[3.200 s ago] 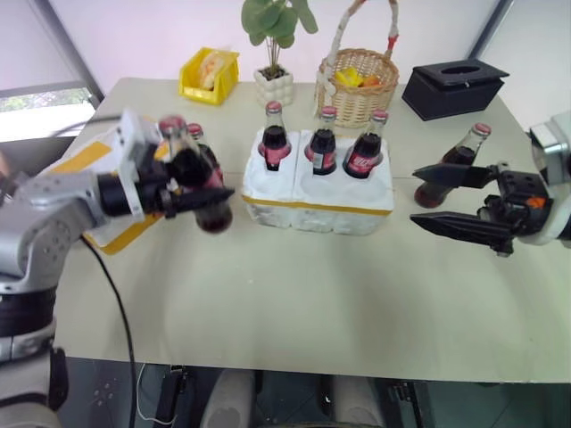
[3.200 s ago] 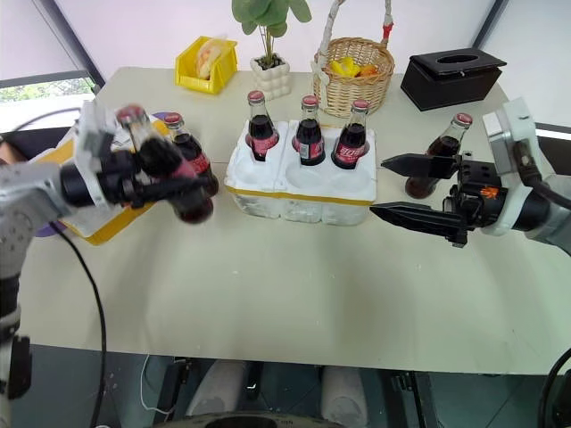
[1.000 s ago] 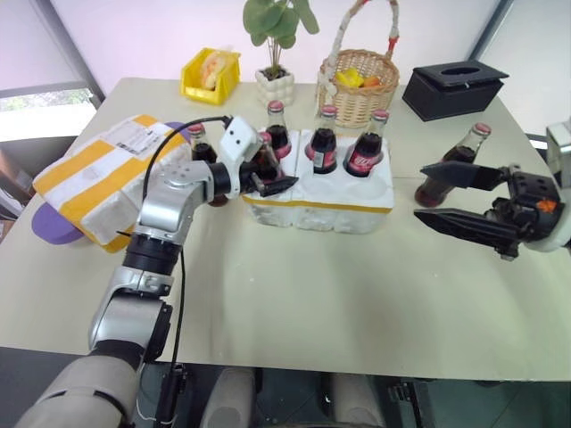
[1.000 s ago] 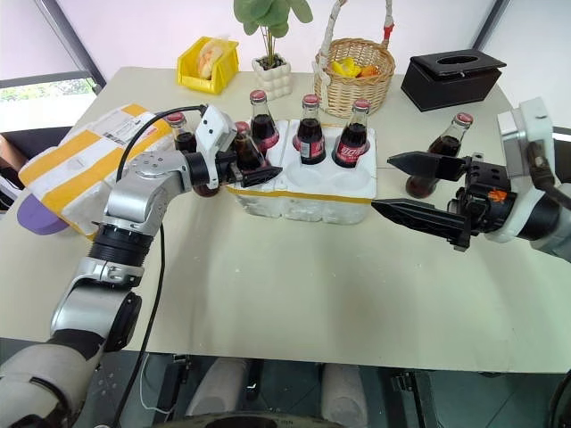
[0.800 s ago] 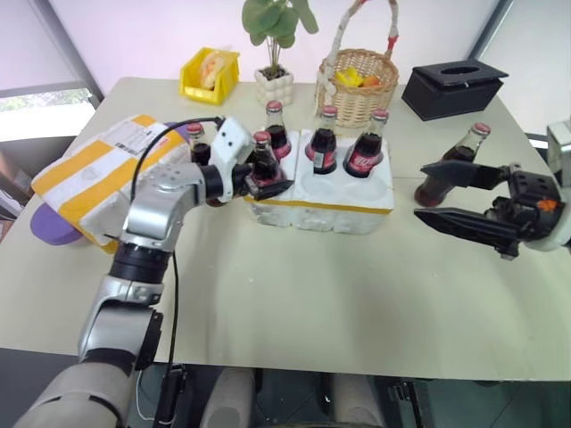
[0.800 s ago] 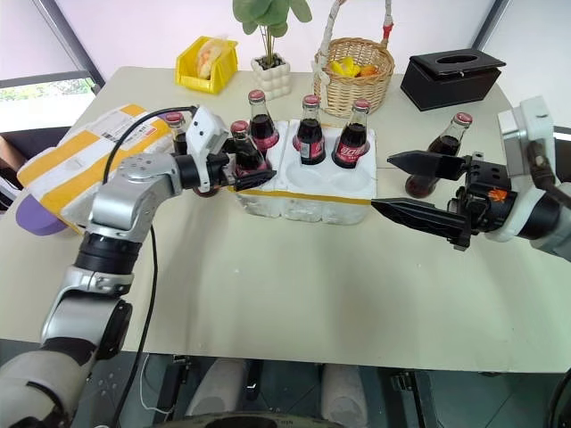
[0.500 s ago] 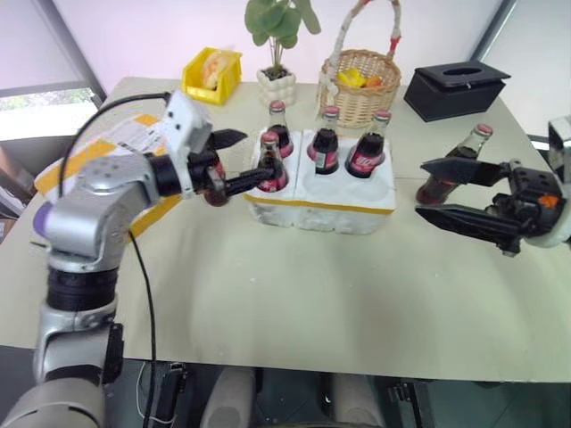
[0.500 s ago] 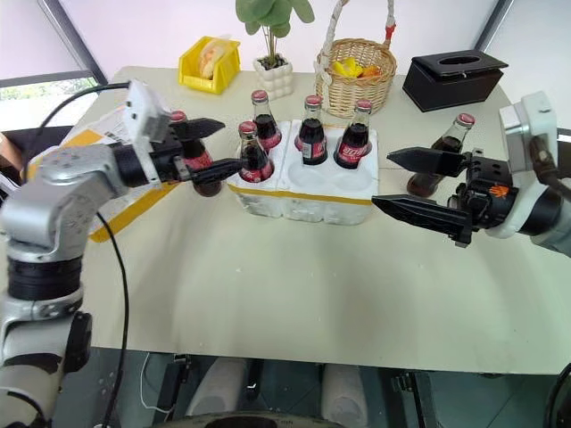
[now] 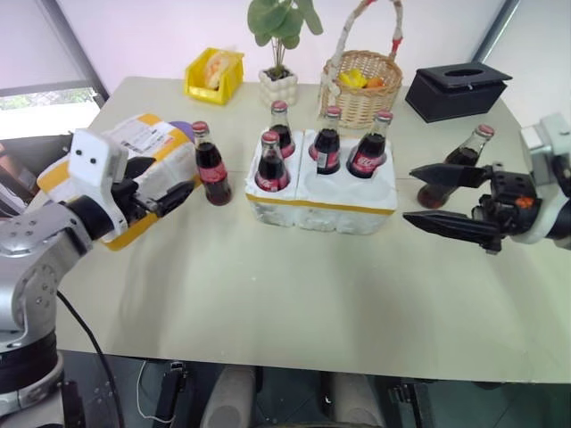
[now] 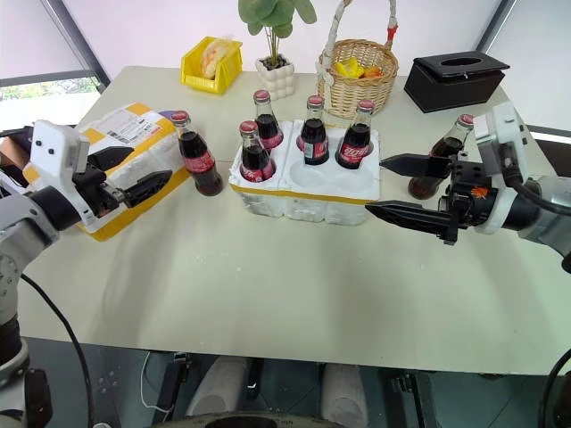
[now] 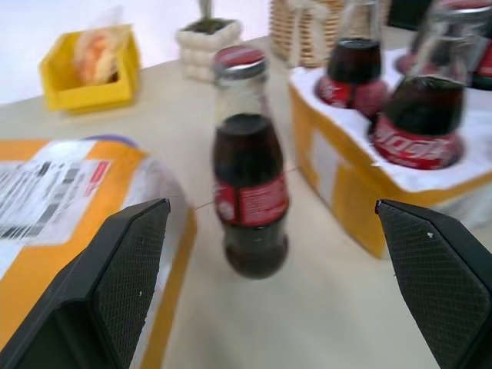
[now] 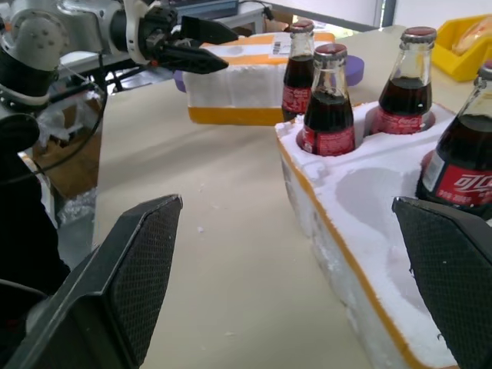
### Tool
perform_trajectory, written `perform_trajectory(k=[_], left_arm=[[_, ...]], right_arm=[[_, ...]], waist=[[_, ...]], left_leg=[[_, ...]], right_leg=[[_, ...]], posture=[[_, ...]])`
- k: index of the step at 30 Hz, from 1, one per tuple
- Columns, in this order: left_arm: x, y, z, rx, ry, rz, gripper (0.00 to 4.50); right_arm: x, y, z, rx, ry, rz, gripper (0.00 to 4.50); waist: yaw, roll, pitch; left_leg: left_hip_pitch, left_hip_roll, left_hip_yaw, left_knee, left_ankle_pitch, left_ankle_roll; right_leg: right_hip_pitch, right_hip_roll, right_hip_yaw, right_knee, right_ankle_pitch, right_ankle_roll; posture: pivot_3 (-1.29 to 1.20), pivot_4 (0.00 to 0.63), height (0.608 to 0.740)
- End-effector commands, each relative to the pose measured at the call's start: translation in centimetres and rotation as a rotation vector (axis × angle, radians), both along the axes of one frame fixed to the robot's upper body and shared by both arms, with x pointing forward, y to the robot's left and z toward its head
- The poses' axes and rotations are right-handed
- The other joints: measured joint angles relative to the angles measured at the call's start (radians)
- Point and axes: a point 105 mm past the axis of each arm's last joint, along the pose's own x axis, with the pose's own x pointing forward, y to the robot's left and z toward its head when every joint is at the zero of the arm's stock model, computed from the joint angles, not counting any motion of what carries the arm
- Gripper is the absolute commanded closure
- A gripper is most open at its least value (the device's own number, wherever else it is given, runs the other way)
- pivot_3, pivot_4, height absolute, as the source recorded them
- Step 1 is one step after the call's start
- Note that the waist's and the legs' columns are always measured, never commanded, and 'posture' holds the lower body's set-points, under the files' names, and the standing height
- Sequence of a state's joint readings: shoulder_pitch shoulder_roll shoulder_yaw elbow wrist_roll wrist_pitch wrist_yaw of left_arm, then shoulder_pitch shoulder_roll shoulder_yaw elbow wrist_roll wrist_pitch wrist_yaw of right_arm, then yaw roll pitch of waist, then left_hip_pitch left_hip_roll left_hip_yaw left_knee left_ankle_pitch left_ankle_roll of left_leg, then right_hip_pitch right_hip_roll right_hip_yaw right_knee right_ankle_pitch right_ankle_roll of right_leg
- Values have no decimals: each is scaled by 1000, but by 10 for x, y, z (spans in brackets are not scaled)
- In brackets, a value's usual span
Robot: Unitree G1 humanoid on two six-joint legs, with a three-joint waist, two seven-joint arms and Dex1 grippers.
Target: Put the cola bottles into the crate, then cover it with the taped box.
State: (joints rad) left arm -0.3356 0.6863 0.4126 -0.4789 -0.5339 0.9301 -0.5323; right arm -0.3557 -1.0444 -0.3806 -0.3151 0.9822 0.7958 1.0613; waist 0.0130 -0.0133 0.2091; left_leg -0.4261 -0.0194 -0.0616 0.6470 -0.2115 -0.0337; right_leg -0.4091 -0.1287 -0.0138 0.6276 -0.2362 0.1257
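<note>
Bottles [image 9: 270,162] of dark cola, each with a red cap and red label, stand in four of the crate's six holes: three along the far row and one at the near left. The near middle and near right holes are bare white hollows. The crate [image 9: 319,204] is a low white styrofoam block with a yellow tape band around its side, set mid-table.

A fifth bottle [image 9: 211,166] stands upright on the table just left of the crate, between it and the box. A sixth bottle [image 9: 458,168] stands on the table to the right of the crate, apart from it.

The box [image 9: 134,169] is white styrofoam wrapped in wide yellow stripes, with a white shipping label on top. It lies at the table's left side, touching nothing in the crate, with a purple thing [image 9: 181,130] showing past its far edge.

The left gripper [image 9: 169,198] hovers over the near right edge of the box, its black fingers spread wide and empty, pointing toward the fifth bottle, which stands just ahead of the tips in the left wrist view.

The right gripper [image 9: 431,194] hangs right of the crate, fingers wide apart and holding nothing, pointing left at the crate's right end. The sixth bottle stands behind the far finger [image 9: 439,172], close by; whether they touch is unclear.
</note>
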Motion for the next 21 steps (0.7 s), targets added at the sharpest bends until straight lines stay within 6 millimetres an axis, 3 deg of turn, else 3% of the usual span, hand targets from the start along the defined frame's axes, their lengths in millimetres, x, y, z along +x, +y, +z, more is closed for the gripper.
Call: perform_trajectory(k=[1,11,16,21], left_arm=[[16,7,8,-14,-65,74,18],[68,-5,-15,-25,-35,57,18],[69,-15,-15,-2,-42,-6,18],[62,-12,-15,7,-40,-10,18]], right_arm=[[0,0,10,-4,-52,12,0],[-5,0,17,2,-67,14,0],[-9,-2,17,6,-63,-3,0],[-10,-3,16,17,-57,-11,0]], waist=[[0,0,0],[-2,0,0],[-1,0,0],[-1,0,0]], left_leg=[[0,0,0,0,0,0],[0,0,0,-1,0,0],[-1,0,0,-1,0,0],[0,0,0,-1,0,0]], right_leg=[[0,0,0,0,0,0],[0,0,0,0,0,0],[-1,0,0,0,0,0],[-1,0,0,0,0,0]], posture=[[0,150,740],[0,150,740],[0,150,740],[0,150,740]])
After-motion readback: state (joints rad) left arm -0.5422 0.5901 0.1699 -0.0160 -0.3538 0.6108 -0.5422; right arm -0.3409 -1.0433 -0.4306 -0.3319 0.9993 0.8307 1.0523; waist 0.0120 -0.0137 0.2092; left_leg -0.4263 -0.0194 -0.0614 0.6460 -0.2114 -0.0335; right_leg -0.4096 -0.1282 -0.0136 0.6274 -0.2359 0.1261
